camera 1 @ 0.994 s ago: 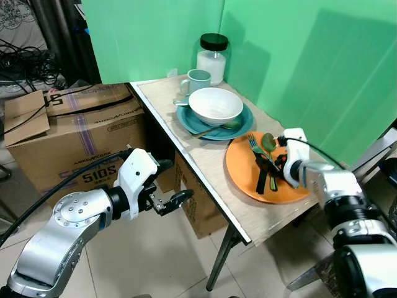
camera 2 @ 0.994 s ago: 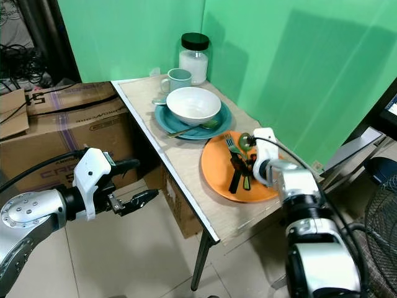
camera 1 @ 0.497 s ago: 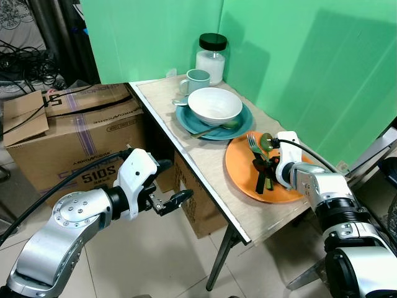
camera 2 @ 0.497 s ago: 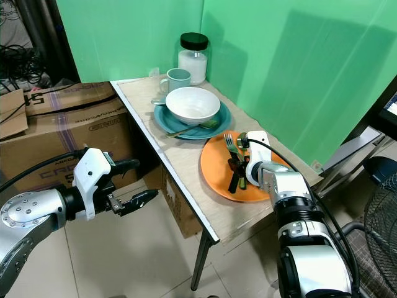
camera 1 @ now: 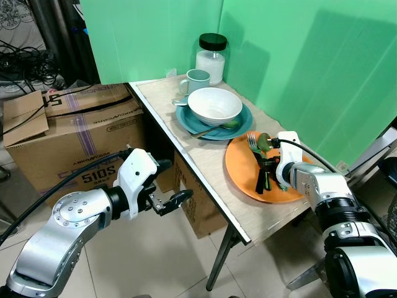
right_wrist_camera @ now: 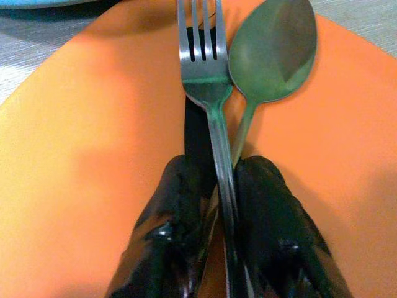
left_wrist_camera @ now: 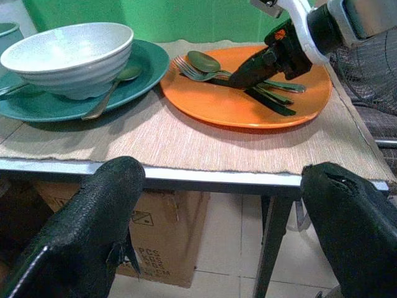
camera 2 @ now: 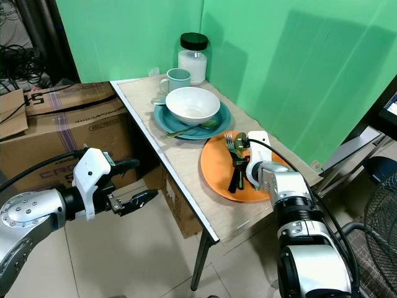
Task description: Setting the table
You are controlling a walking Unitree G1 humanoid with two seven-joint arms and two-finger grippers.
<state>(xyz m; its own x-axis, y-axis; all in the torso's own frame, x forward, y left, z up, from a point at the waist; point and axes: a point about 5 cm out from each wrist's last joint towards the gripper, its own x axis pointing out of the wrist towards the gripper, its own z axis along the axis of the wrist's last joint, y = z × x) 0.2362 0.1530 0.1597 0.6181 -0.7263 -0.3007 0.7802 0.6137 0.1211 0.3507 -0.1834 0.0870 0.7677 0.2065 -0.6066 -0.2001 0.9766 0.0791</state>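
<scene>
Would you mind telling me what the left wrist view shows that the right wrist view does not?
The left wrist view takes in the white bowl on the teal plate, a spoon beside the bowl, the table edge and the right gripper from outside. The right wrist view gives the close look: its fingers closed around the handles. Both show the fork and green spoon on the orange plate.

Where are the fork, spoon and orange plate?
fork (right_wrist_camera: 200, 68), right wrist view, neck below the tines
spoon (right_wrist_camera: 273, 53), right wrist view, middle of the bowl
orange plate (camera 1: 242, 162), left eye view, bare left part
</scene>
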